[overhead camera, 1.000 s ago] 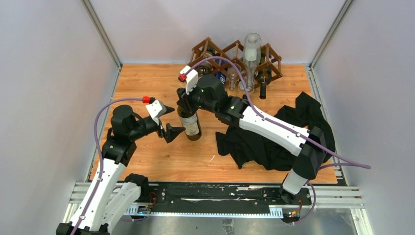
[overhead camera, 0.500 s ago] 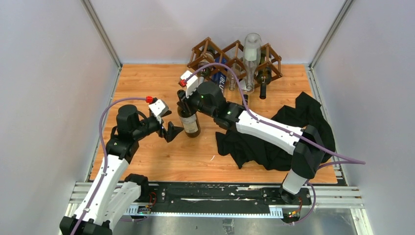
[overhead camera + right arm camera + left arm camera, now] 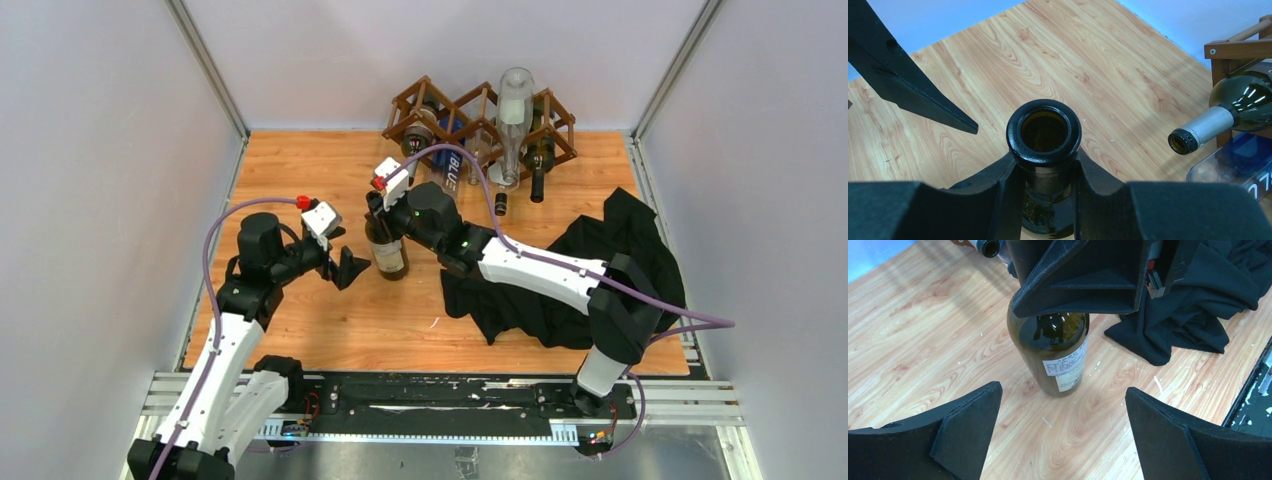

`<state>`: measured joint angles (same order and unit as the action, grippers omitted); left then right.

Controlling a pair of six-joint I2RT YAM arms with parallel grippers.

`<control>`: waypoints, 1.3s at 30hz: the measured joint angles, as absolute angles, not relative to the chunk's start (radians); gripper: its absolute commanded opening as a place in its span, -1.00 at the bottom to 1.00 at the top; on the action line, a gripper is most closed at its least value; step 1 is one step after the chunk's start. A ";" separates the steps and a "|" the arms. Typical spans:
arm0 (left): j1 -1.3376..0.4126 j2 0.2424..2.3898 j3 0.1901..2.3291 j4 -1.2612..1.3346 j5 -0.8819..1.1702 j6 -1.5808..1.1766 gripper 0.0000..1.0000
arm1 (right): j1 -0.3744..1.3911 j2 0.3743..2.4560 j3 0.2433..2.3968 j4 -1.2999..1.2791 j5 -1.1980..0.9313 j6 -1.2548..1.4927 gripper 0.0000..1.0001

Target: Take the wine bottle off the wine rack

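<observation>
Right wrist view: your right jaws clench the neck of the wine bottle (image 3: 1044,152); it stands upright on the table (image 3: 998,60), off the wine rack (image 3: 1235,49); left jaws gape beside it; a tilted release or a nudge could topple it.

Light bright, even, from above. Shadows soft on wooden surface (image 3: 290,170). Small glints on wine bottle (image 3: 1058,352) shoulder. Wall (image 3: 948,15) tinted blue in wrist views. Overhead view sharp.

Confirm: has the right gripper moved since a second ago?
Yes: right gripper, shut on the wine bottle, has drawn slightly away from the wine rack.
</observation>
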<state>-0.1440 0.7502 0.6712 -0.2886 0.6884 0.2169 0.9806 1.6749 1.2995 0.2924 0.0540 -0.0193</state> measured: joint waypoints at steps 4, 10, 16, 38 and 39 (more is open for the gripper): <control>-0.144 0.763 0.671 -0.290 0.687 0.229 1.00 | 0.981 1.671 1.272 0.337 0.051 -0.019 -0.50; -0.144 0.783 0.685 -0.294 0.672 0.254 1.00 | 0.981 1.624 1.199 0.382 0.046 0.009 0.73; -0.144 0.820 0.732 -0.294 0.675 0.248 1.00 | 0.981 1.554 1.175 0.369 0.035 0.048 0.79; -0.236 1.182 1.052 -0.237 0.677 0.077 0.58 | 0.970 1.002 0.930 0.064 0.181 0.238 0.85; -0.242 1.196 1.061 -0.237 0.673 0.073 0.54 | 0.970 1.000 0.930 0.061 0.184 0.240 0.86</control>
<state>-0.2420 1.1965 1.0611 -0.2375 0.6735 0.0734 0.9699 1.0000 0.9298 0.0608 0.1844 0.2401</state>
